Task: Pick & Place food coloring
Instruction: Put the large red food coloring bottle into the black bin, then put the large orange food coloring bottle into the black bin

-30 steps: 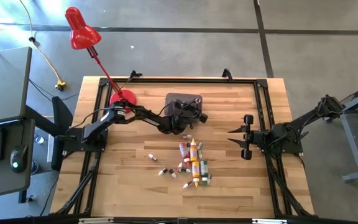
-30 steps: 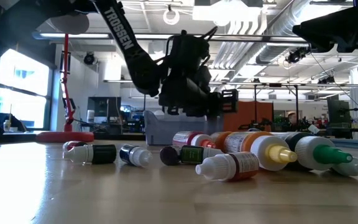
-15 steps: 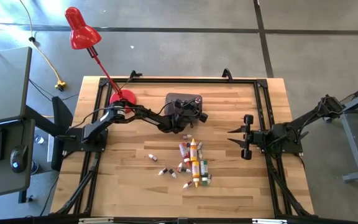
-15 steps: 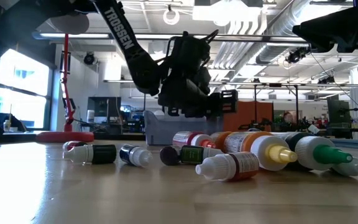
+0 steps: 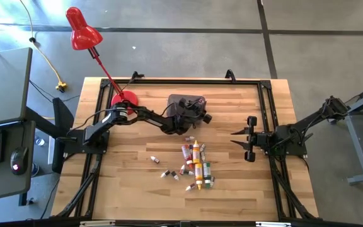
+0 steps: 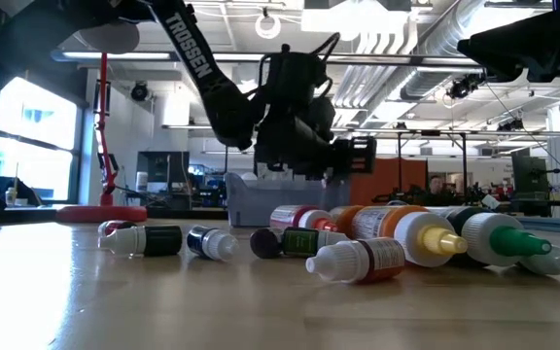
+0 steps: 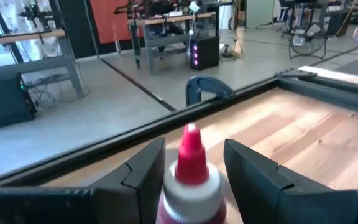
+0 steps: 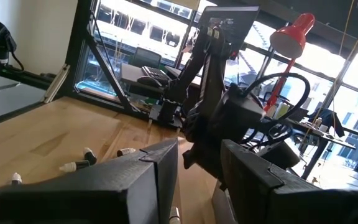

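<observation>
Several small food coloring bottles with pointed caps lie on their sides in a loose heap on the table's middle; a few smaller ones are strewn to its left. My left gripper hangs over the far right part of the dark grey tub, open around one bottle with a red cap. In the low view it hovers above the tub. My right gripper waits open near the table's right side, touching nothing. My left gripper has let go of the red-capped bottle, which is still between its two open fingers. The bottle stands upright between the fingers with its pointed cap up. It stands on the tub.
A red desk lamp stands with its base at the far left, its head out past the edge. A black frame rail runs round the tabletop, with clamps on the far edge. Bare wood lies near the front edge.
My left gripper, opening to let go of the bottle, has risen a little and moved slightly toward the table's far edge, farther over the tub. The heap on the table has stayed put.
</observation>
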